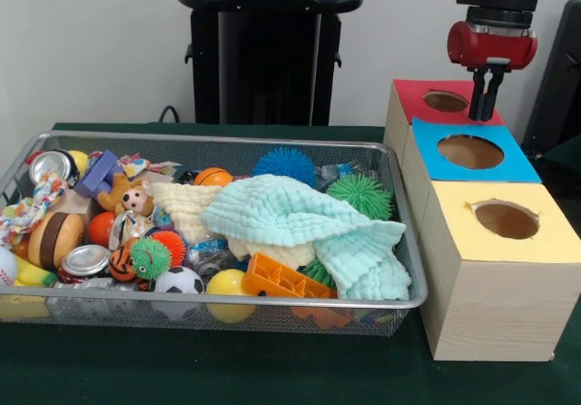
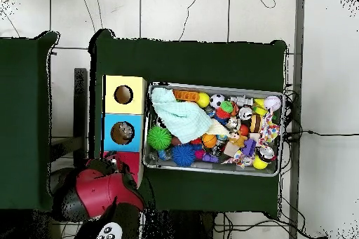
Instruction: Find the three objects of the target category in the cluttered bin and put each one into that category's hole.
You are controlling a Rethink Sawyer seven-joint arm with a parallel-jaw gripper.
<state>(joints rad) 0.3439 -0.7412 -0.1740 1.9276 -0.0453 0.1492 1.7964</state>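
We see the pincer [image 1: 487, 96] hanging above the red-topped hole [image 1: 445, 101] at the far end of the row of boxes, its two dark fingers close together with only a thin gap and nothing held between them. Next in the row is the blue-topped hole [image 1: 470, 152], then the yellow-topped one [image 1: 506, 219] nearest the camera.

The wire bin [image 1: 404, 242] sits on the green counter [image 1: 272, 369] just beside the boxes, packed with toys. A pale green cloth [image 1: 300, 219] lies crumpled over the middle — it covers much of what is underneath. Around it we make out a blue spiky ball [image 1: 284, 163], a green spiky ball [image 1: 360, 193], a small football [image 1: 179, 281] and a silver can [image 1: 84, 260].

A clear shiny lump [image 1: 211, 258] may show just below the cloth's edge, though we cannot be sure of it.

From overhead, something pale lies inside the blue hole [image 2: 123, 133].
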